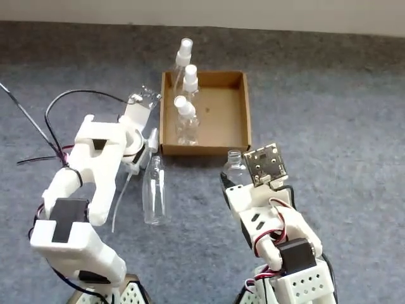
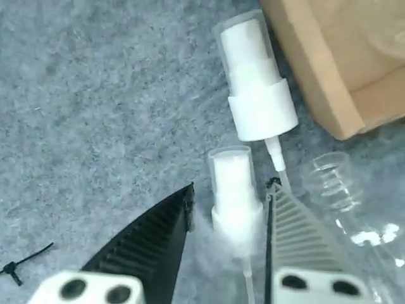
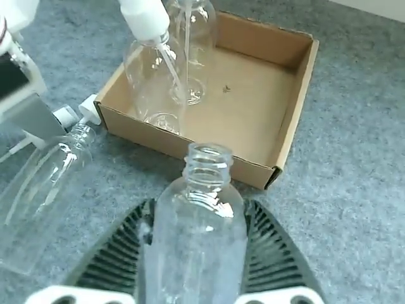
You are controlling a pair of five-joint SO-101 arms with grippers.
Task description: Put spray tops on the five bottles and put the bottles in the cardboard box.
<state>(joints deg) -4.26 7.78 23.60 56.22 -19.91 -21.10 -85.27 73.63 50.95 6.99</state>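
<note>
1. An uncapped bottle of clear plastic stands between the jaws of the right gripper, which are clenched on its two sides. Its open neck points up, just near of the cardboard box, toward the box's near-right corner.
2. Three capped bottles line the left side of the box from near to far. The top of the farthest shows past the far wall in the high view.
3. A lying bottle with no top rests on its side on the carpet. It is left of the uncapped bottle and near of the box's near-left corner, with its neck pointing far.
4. The left gripper is low over the carpet, just left of the box's near-left corner. Its jaws are released and spread around a spray top — the top sits against the grey jaw, with a gap to the black one.
5. A second spray top lies on the carpet just beyond, beside the box's corner. Its thin tube runs back to the tip of the grey jaw.
6. Black cables loop over the carpet on the far left, beside the left arm.
</note>
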